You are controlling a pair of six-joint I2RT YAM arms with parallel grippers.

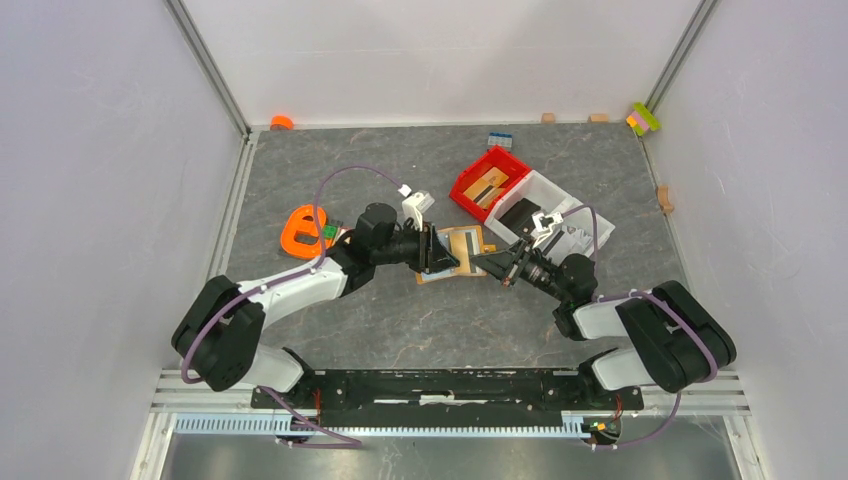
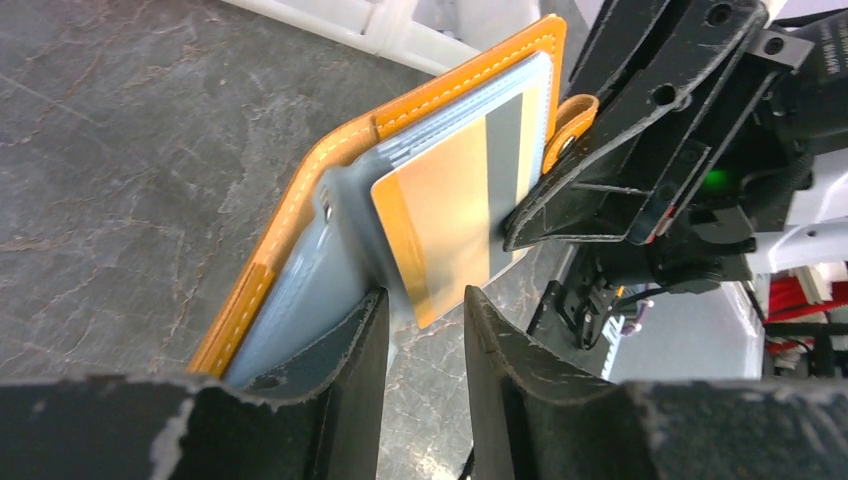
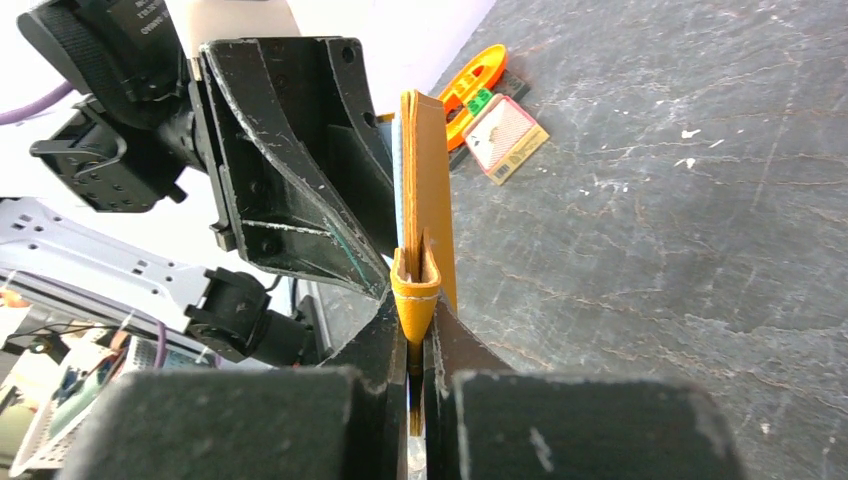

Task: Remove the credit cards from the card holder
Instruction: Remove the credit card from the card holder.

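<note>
Far left on the grey table, you have an orange ring-shaped object, with a pinkish-red card lying flat just beside it on its right. Next, your left gripper: jaws part-way open, astride the lower corner of a golden-orange credit card with a grey stripe. Whether the fingers touch the card cannot be told. That card sticks partly out of a pale blue-grey slot of the card holder, which is orange-tan, folded open, and at mid-table between your two grippers. To its right, your right gripper: clamped tight on the holder's edge by the snap tab. Behind that gripper: a red bin and a white bin, side by side.
</note>
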